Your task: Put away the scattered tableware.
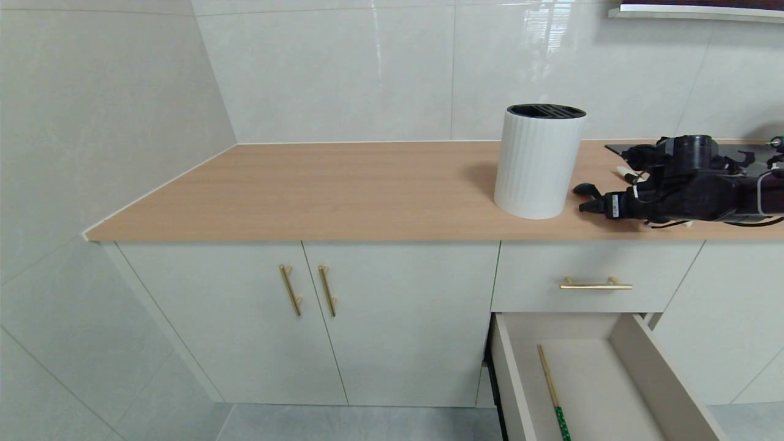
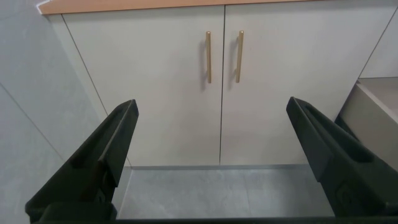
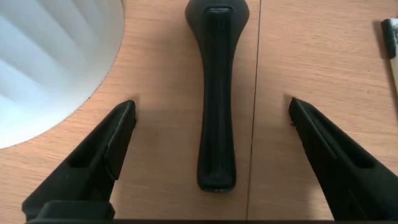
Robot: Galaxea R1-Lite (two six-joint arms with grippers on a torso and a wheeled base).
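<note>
Near the counter's [image 1: 343,190] front edge, just right of the white ribbed holder [image 1: 539,162], the black utensil [image 3: 217,62] lies flat under the right gripper [image 3: 210,109], spread wide astride its handle, so lowering centred and square before closing seems wisest.
</note>
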